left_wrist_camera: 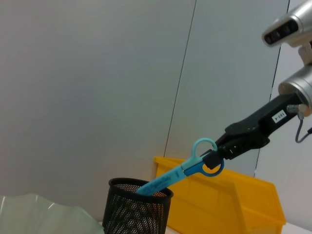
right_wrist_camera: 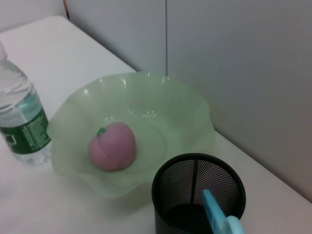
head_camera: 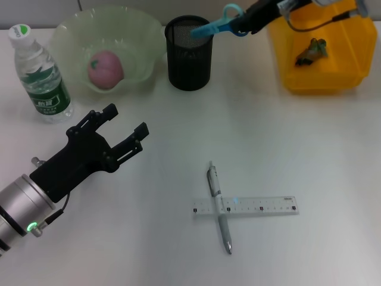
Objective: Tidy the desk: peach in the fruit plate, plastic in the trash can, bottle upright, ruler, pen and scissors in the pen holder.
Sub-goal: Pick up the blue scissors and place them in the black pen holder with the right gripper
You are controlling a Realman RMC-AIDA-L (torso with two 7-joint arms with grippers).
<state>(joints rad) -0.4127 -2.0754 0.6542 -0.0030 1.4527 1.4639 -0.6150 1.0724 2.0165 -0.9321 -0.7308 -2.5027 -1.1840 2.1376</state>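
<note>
Right gripper [head_camera: 243, 25] lowered the blue plastic scissors [head_camera: 217, 26] into the black mesh pen holder [head_camera: 189, 53].
Its fingers clamped the handle loops, blade tips inside the rim; the left gripper [head_camera: 124, 126] hovered wide open over the white table [head_camera: 297, 143].

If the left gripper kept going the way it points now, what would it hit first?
The left gripper, fingers open, points up-table toward the pen holder. The table between looks free, so the holder would likely be first, though it may pass beside the fruit plate; depth is unclear.
</note>
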